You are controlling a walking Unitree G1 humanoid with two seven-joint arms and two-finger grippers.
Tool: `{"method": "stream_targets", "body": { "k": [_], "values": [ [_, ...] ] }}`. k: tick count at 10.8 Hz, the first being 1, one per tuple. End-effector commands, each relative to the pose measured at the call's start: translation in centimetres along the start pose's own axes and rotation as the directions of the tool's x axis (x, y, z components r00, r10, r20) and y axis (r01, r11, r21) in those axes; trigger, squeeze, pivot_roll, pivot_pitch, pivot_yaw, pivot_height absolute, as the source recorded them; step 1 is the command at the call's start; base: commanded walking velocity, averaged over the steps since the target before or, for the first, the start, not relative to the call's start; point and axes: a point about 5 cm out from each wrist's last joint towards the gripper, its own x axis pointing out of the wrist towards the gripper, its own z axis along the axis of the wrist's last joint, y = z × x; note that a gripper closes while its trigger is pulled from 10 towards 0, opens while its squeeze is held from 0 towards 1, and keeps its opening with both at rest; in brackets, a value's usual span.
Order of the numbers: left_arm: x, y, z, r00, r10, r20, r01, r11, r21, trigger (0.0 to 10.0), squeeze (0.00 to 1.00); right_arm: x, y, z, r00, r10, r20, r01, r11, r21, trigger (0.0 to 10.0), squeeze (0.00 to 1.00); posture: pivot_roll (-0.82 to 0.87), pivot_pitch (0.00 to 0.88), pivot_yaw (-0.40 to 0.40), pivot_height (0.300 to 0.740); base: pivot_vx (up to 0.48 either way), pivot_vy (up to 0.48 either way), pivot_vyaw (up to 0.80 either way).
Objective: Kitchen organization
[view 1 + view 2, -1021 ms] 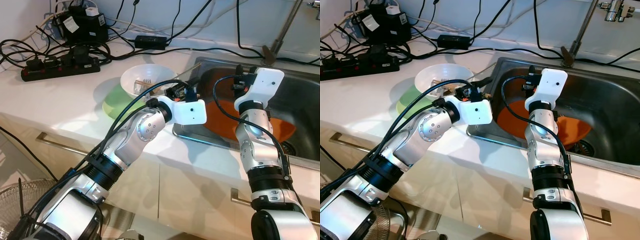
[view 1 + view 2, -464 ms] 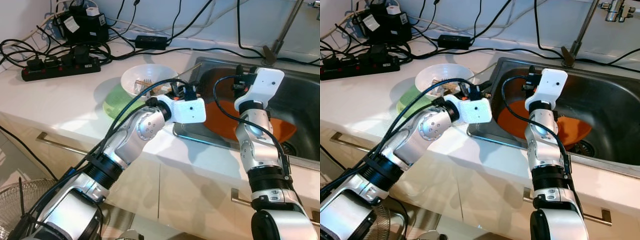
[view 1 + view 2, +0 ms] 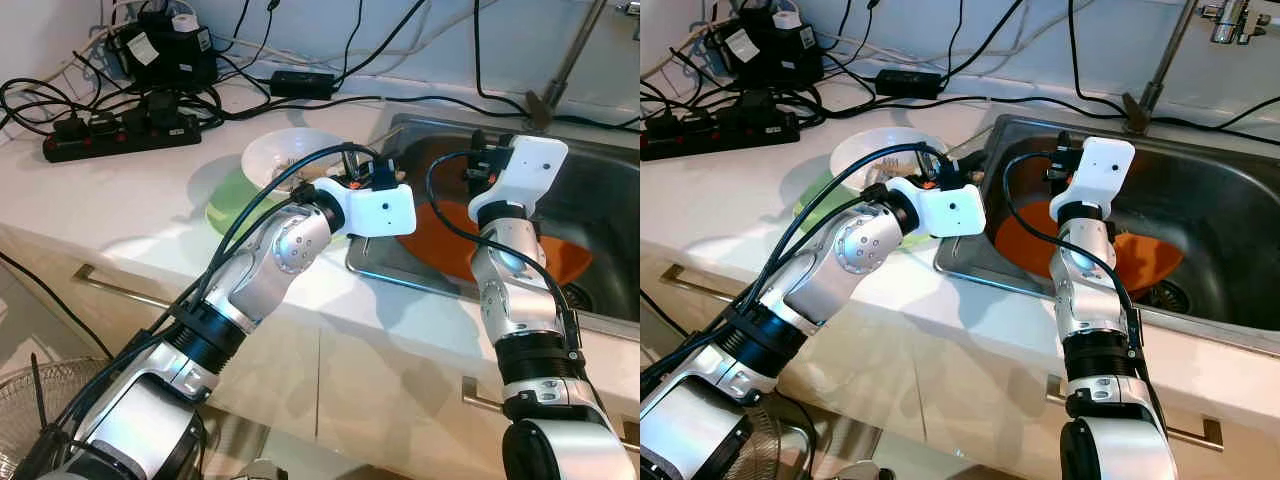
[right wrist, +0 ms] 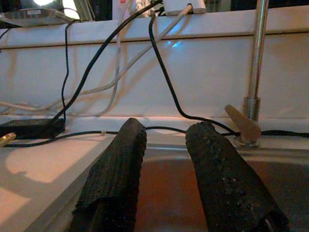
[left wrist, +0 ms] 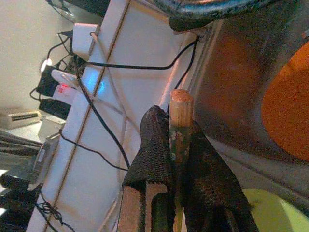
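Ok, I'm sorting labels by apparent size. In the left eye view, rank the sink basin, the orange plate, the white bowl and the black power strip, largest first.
1. Sink basin
2. Orange plate, partly hidden by the arms
3. White bowl and black power strip: close in extent and at different distances from the camera, so not ranked.

Head pair high above counter and sink [image 3: 600, 215], looking down; wrist cameras close along fingers [image 4: 116, 169], sink shared.

White bench [image 3: 120, 210] is carrying a steel sink [image 3: 600, 170] set into it. Left of the sink, a white bowl [image 3: 275, 150] is sitting on a green plate [image 3: 225, 205]. Further left, a black power strip [image 3: 120, 135] and tangled cables [image 3: 40, 95] are lying.
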Motion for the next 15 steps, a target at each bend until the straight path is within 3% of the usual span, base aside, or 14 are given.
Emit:
{"method": "stream_targets", "body": {
  "k": [1, 3, 4, 5, 6, 7, 9, 10, 11, 12, 13, 14, 15],
  "values": [
    [0.1, 1.7, 0.6, 0.998, 0.061, 0.022, -0.062, 0.997, 0.046, 0.0, 0.00, 0.4, 0.1, 0.4, 1.000, 0.001, 0.008, -0.001, 1.000, 0.005, 10.0, 0.00, 0.20, 0.048, 0.002, 0.725, 0.000, 0.000, 0.00],
    [-0.2, 3.1, 0.9, 0.995, 0.093, 0.021, -0.095, 0.988, 0.121, 0.0, 0.00, 0.4, 0.1, 0.4, 1.000, 0.000, 0.008, 0.000, 1.000, 0.004, 10.0, 0.00, 0.20, 0.046, 0.000, 0.725, 0.000, 0.000, 0.00],
    [-0.5, 4.7, 1.4, 0.987, 0.156, 0.037, -0.159, 0.975, 0.153, 0.7, 0.00, 0.4, 0.1, 0.4, 1.000, 0.003, 0.008, -0.003, 1.000, 0.004, 10.0, 0.00, 0.21, 0.047, -0.003, 0.725, 0.000, 0.000, 0.00],
    [-0.9, 6.6, 2.0, 0.968, 0.241, 0.065, -0.249, 0.955, 0.161, 9.9, 0.00, 0.5, 0.0, 0.5, 1.000, 0.007, 0.011, -0.007, 1.000, 0.001, 10.0, 0.00, 0.21, 0.048, -0.004, 0.725, 0.000, 0.000, 0.00],
    [-1.3, 7.8, 2.3, 0.943, 0.316, 0.101, -0.326, 0.941, 0.094, 10.0, 0.00, 0.7, 0.1, 0.8, 0.999, 0.029, 0.026, -0.029, 1.000, -0.004, 10.0, 0.57, 0.21, 0.044, -0.007, 0.725, 0.000, 0.000, 0.00],
    [-1.8, 8.4, 2.2, 0.903, 0.411, 0.126, -0.402, 0.911, -0.090, 10.0, 0.00, 1.0, 0.1, 1.6, 0.995, 0.076, 0.062, -0.075, 0.997, -0.028, 10.0, 1.00, 0.21, 0.043, -0.008, 0.725, 0.000, 0.000, 0.00],
    [-2.4, 9.5, 3.1, 0.852, 0.503, 0.143, -0.410, 0.813, -0.414, 10.0, 0.00, 1.5, -0.1, 3.6, 0.967, 0.217, 0.136, -0.208, 0.975, -0.077, 10.0, 1.00, 0.21, 0.042, -0.008, 0.725, 0.000, 0.000, 0.00],
    [-2.5, 9.7, 3.4, 0.848, 0.505, 0.161, -0.399, 0.808, -0.434, 10.0, 0.00, 1.4, 0.2, 4.2, 0.945, 0.287, 0.156, -0.275, 0.957, -0.095, 10.0, 1.00, 0.20, 0.042, -0.007, 0.725, 0.000, 0.000, 0.00],
    [-2.5, 9.8, 4.4, 0.842, 0.487, 0.233, -0.355, 0.825, -0.440, 10.0, 0.00, 0.9, 0.7, 5.0, 0.893, 0.416, 0.173, -0.397, 0.908, -0.135, 10.0, 1.00, 0.21, 0.042, -0.006, 0.725, 0.000, 0.000, 0.00],
    [-2.5, 9.7, 4.7, 0.840, 0.480, 0.253, -0.341, 0.830, -0.440, 10.0, 0.00, 0.7, 0.9, 5.1, 0.875, 0.451, 0.173, -0.430, 0.891, -0.147, 10.0, 1.00, 0.21, 0.042, -0.006, 0.725, 0.000, 0.000, 0.00],
    [-2.3, 9.6, 5.5, 0.837, 0.458, 0.299, -0.301, 0.842, -0.447, 10.0, 0.00, 0.2, 1.2, 5.2, 0.839, 0.515, 0.175, -0.494, 0.857, -0.148, 10.0, 0.00, 0.20, 0.041, -0.001, 0.725, 0.000, 0.000, 0.00],
    [-2.3, 9.6, 5.8, 0.835, 0.453, 0.314, -0.275, 0.836, -0.475, 10.0, 0.00, -0.1, 1.5, 5.2, 0.815, 0.552, 0.177, -0.538, 0.834, -0.124, 10.0, 0.00, 0.20, 0.039, 0.005, 0.725, 0.000, 0.000, 0.00],
    [-2.4, 9.7, 6.0, 0.826, 0.452, 0.337, -0.225, 0.813, -0.538, 10.0, 0.00, -0.8, 2.0, 5.3, 0.767, 0.615, 0.182, -0.608, 0.788, -0.099, 10.0, 0.00, 0.20, 0.038, 0.008, 0.725, 0.000, 0.000, 0.00]
  ]
}}
